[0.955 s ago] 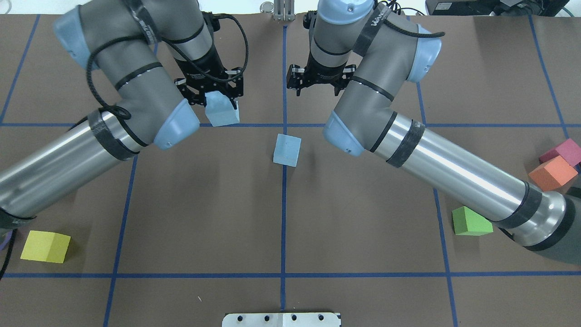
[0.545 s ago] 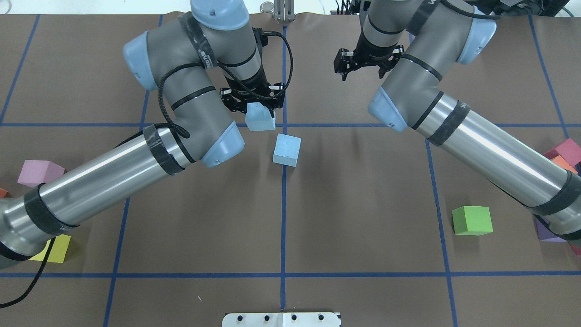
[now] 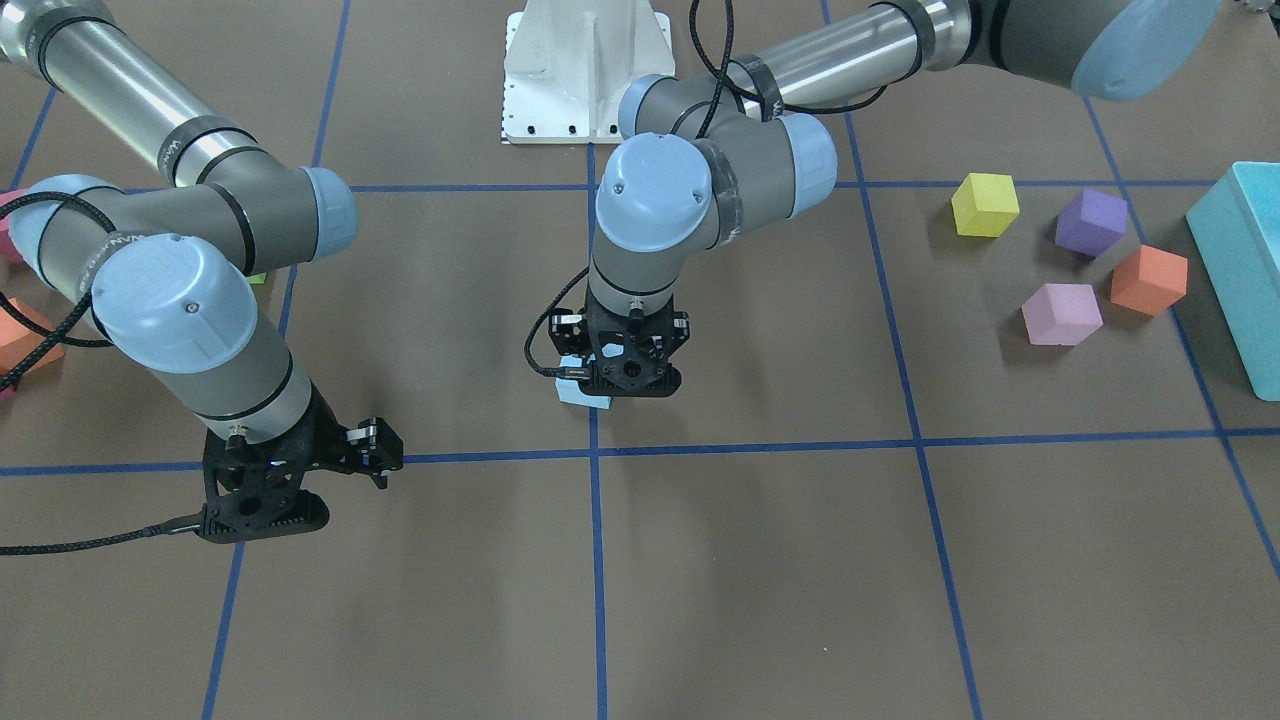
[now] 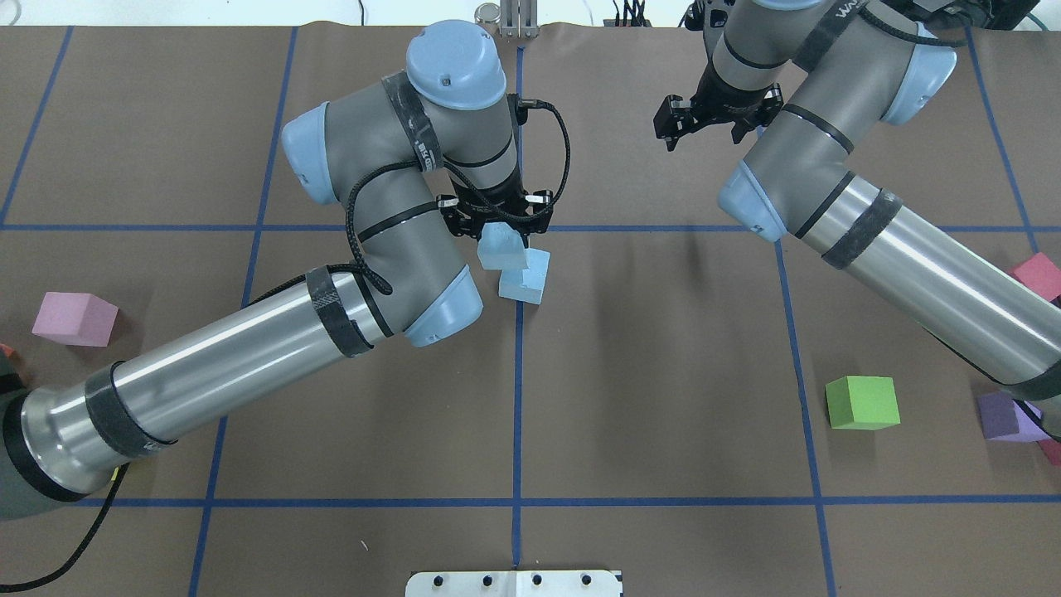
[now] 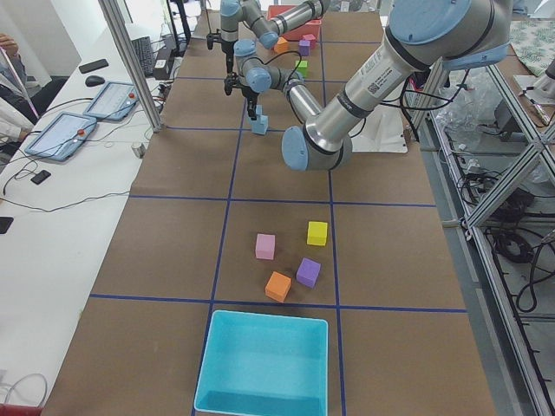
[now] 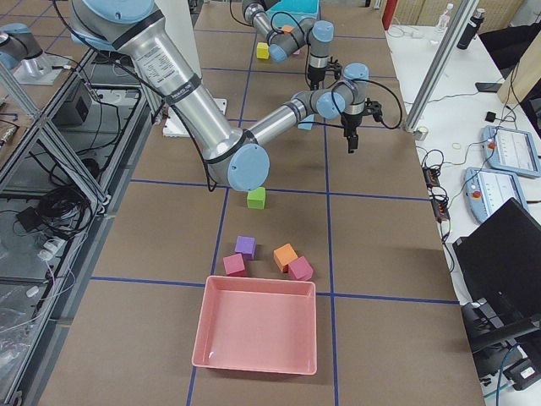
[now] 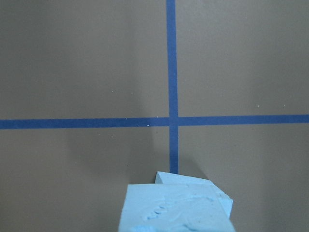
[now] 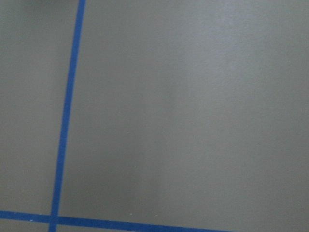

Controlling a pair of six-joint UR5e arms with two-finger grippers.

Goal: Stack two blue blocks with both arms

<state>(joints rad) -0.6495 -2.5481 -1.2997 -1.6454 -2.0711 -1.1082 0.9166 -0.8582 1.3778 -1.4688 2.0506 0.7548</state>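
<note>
Left gripper (image 4: 498, 232): pointed straight down near the middle of the table, fingers pinched tight on one of the blue blocks.
Held blue block (image 4: 501, 249): sat between those fingers. In the overhead view it overlapped the far-left corner of the other block and was turned at a bit of an angle to it. The left wrist cam only caught its top face (image 7: 176, 212) at the bottom edge.
Second blue block (image 4: 531, 280): lay flat on the brown paper, pretty much on the centre tape line, right under and beside the held one. Honestly couldn't tell if the two were touching.
Right gripper (image 4: 703, 131): was over at the far side of the table, well apart from both blocks, fingers spread with nothing in them. Its wrist cam saw just paper and blue tape.
Left arm (image 4: 249, 356): reached in across the table to the centre.
Right arm (image 4: 903, 257): stretched out towards the far edge.
Other stuff: green cube (image 4: 862, 402) sat near the right arm. Yellow cube (image 3: 984, 204), purple cube (image 3: 1090, 222), orange cube (image 3: 1148, 280) and lilac cube (image 3: 1061, 313) were bunched near the turquoise box (image 3: 1240, 250).
</note>
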